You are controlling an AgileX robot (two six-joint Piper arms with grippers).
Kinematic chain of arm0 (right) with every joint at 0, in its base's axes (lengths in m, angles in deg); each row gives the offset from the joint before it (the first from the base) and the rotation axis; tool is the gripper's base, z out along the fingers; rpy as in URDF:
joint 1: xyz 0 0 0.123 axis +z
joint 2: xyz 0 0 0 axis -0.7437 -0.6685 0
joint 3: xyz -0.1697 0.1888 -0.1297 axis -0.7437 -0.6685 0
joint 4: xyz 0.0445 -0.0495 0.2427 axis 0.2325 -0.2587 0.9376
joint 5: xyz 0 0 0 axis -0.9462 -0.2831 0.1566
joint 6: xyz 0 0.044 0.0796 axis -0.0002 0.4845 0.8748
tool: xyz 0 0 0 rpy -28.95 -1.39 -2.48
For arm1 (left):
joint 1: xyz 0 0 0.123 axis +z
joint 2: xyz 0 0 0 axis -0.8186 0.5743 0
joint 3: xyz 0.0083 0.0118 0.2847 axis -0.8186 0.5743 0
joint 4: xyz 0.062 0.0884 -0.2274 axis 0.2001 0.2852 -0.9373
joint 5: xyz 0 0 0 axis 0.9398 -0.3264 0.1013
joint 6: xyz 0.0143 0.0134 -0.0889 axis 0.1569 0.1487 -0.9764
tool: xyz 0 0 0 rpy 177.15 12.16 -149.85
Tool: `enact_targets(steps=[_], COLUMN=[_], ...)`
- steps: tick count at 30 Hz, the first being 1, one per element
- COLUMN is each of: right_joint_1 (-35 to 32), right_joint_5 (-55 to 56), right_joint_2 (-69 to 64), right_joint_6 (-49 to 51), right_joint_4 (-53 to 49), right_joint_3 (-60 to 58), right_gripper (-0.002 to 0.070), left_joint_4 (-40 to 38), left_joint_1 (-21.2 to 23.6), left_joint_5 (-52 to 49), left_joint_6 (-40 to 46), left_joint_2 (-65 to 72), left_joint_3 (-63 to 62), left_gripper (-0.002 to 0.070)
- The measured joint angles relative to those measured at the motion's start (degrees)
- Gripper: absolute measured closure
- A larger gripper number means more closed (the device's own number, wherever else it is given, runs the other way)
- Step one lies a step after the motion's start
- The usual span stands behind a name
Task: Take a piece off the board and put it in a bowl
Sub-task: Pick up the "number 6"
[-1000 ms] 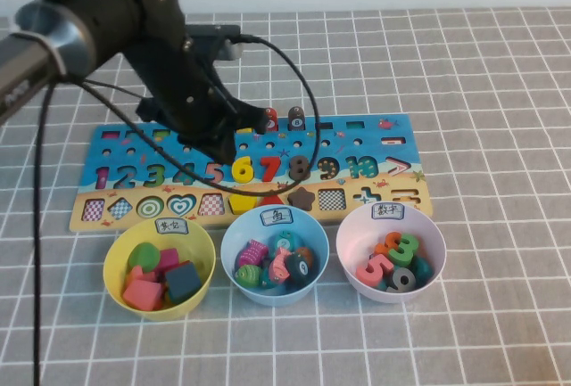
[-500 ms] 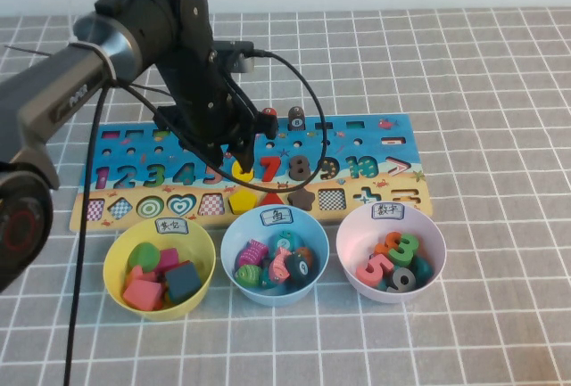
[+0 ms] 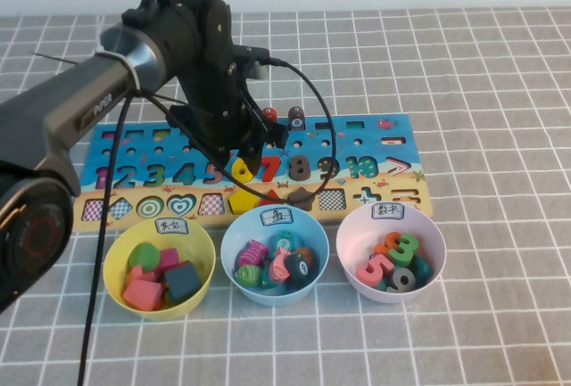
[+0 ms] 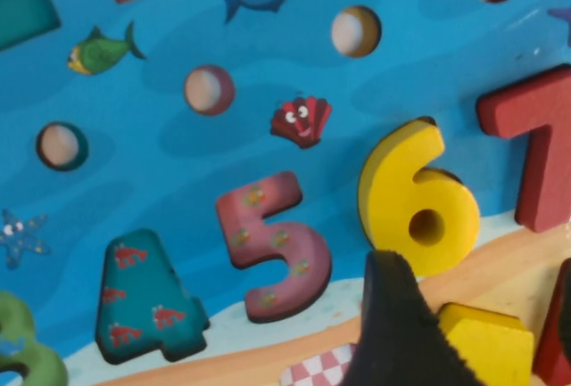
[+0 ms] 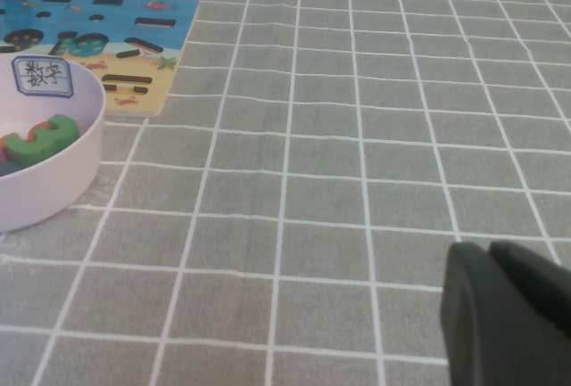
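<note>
The yellow 6 [image 3: 241,170] sits in its cut-out on the blue and sandy board [image 3: 375,141], between the pink 5 and the red 7. In the left wrist view the 6 [image 4: 415,199] lies just beyond one dark finger [image 4: 393,324]. My left gripper [image 3: 254,154] is open and empty, low over the board at the 6, its fingers spread. The pale pink bowl [image 3: 346,245] stands in front of the board's right part, holding several number pieces. My right gripper [image 5: 489,257] is shut and empty over the mat, right of the pink bowl [image 5: 53,194].
A yellow bowl [image 3: 113,261] and a light blue bowl [image 3: 229,245] of pieces stand in front of the board. The red 7 [image 3: 268,168] and brown 8 stand right of the 6. Two pegs [image 3: 296,116] stand at the board's far edge. The left arm's cable loops over the board.
My left arm has moved right and lowered over the board, bringing its open gripper down at the yellow 6. The 6 has stayed in its cut-out.
</note>
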Motion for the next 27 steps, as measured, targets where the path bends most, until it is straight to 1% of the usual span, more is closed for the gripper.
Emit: enact_targets(steps=[18, 27], right_joint_1=[0.0, 0.0], right_joint_5=[0.0, 0.0], right_joint_2=[0.0, 0.0], right_joint_6=[0.0, 0.0], right_joint_4=[0.0, 0.0], right_joint_3=[0.0, 0.0], right_gripper=[0.0694, 0.0694], left_joint_4=[1.61, 2.28], left_joint_1=[-0.14, -0.14], left_joint_5=[1.24, 3.41], left_joint_6=[1.18, 1.81], left_joint_2=[2.26, 2.5], left_joint_3=[0.0, 0.0], left_gripper=[0.0342, 0.034])
